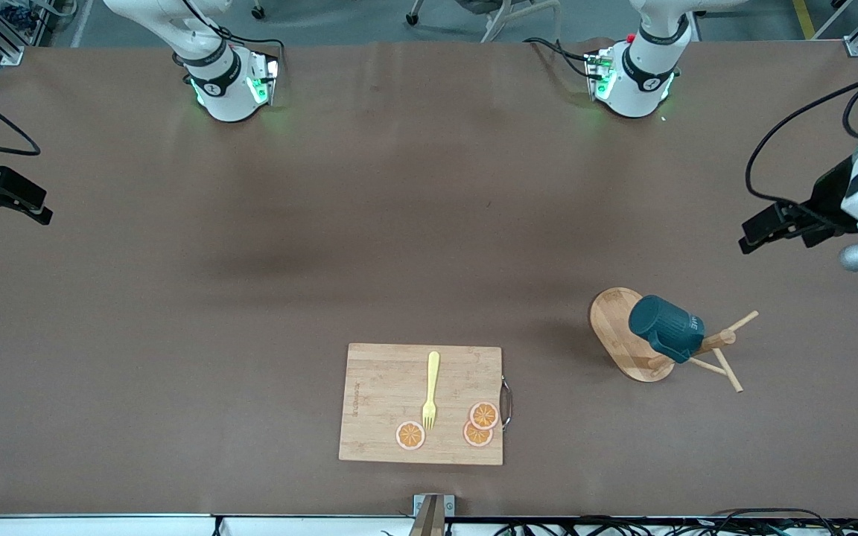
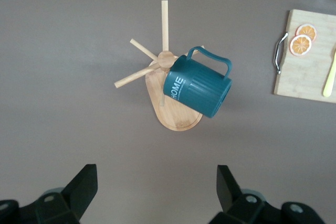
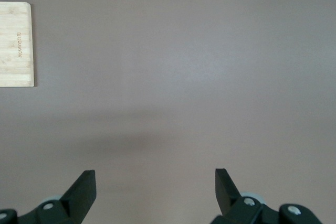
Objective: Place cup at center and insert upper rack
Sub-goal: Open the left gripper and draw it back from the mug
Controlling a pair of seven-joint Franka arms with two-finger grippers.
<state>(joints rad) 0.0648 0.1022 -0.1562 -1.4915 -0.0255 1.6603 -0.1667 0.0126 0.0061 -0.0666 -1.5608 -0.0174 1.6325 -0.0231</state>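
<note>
The cup [image 1: 666,327] is hung tilted on the rack [image 1: 641,344], and that hold looks precarious. If the cup is gripped by its ribbed wall and drawn off at an angle, the peg through its handle could be caught and the rack tipped or dragged along. The thin pegs could also be struck by a finger on the way in, since they stick out on several sides of the post. A slip is possible as well, the cup's wall being round and sloped.

Taking the board [image 1: 421,404] as landmark: the rack stands toward the left arm's end of the table from it, a little farther from the front camera, well apart from it. The cup is seen as dark teal, with vertical ribs, white lettering on its wall and a looped handle; its mouth is turned away and its inside is not shown. The rack is of light bamboo, with an oval base, a round post and thin dowels crossing at the top. A fork [image 1: 430,390] and three orange slices [image 1: 479,424] lie on the board.

The left gripper [image 2: 155,190] is held over bare table beside the rack, its fingers spread wide and empty. The right gripper [image 3: 155,190] waits over bare table toward the right arm's end from the board, likewise wide and empty.
</note>
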